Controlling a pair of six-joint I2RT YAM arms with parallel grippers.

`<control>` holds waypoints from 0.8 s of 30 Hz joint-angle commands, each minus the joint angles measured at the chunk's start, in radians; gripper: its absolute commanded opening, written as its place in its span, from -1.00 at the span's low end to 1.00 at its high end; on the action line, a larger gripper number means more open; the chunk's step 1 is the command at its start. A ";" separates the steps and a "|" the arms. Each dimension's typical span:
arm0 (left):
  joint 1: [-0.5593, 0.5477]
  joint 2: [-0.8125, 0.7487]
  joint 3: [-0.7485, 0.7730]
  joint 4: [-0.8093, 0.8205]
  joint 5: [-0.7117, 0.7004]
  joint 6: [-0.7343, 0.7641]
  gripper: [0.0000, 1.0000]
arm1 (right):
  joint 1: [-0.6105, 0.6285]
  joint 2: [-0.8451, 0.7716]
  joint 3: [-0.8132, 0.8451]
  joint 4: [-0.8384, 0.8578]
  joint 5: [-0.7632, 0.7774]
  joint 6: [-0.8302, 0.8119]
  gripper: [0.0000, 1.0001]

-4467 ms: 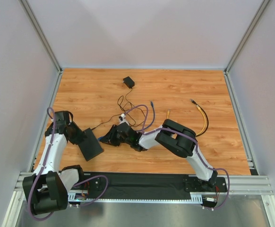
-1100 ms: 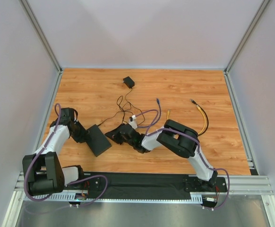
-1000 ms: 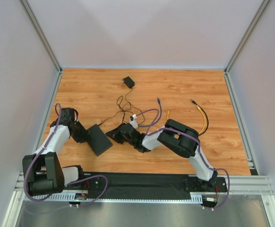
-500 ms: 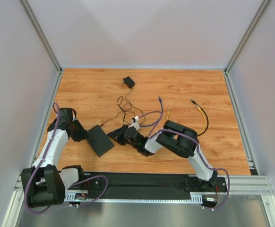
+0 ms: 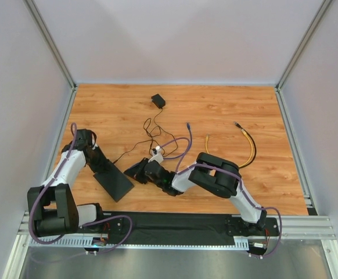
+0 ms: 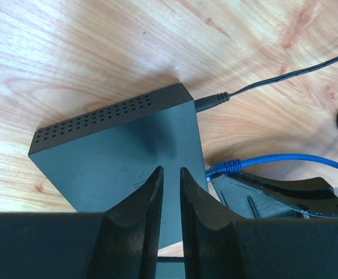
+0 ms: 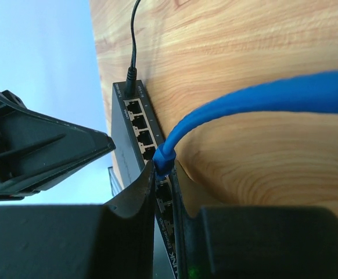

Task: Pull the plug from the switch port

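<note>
The switch is a flat black box lying at the near left, its socket edge facing right. In the left wrist view the switch lies under my left gripper, which is slightly open with its tips down on the top face. My left gripper reaches it from the left. My right gripper is at the socket edge, and in its own view my right gripper is shut on the blue plug. The plug touches that edge; whether it sits in a port is unclear.
A thin black lead plugs into the switch's corner and runs to a small adapter block at the back. The blue cable loops behind the right gripper. A yellow cable lies at the right. Metal posts and walls bound the table.
The switch has swung and slid nearer and leftward under the left gripper. The right gripper has followed it left with the plug, and the blue cable loop has shifted left.
</note>
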 commanded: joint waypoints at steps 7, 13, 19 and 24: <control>-0.008 0.129 -0.037 0.035 0.000 -0.020 -0.50 | -0.043 0.012 0.167 -0.284 0.007 -0.147 -0.99; -0.013 0.129 -0.057 0.043 -0.043 -0.020 -0.51 | -0.061 0.007 0.161 -0.298 -0.010 -0.106 -1.00; -0.027 0.148 -0.056 0.041 -0.057 -0.014 -0.51 | -0.095 0.001 0.207 -0.445 -0.053 -0.072 -1.00; -0.045 0.149 -0.056 0.043 -0.069 -0.008 -0.51 | -0.130 0.019 0.300 -0.620 -0.111 -0.074 -0.99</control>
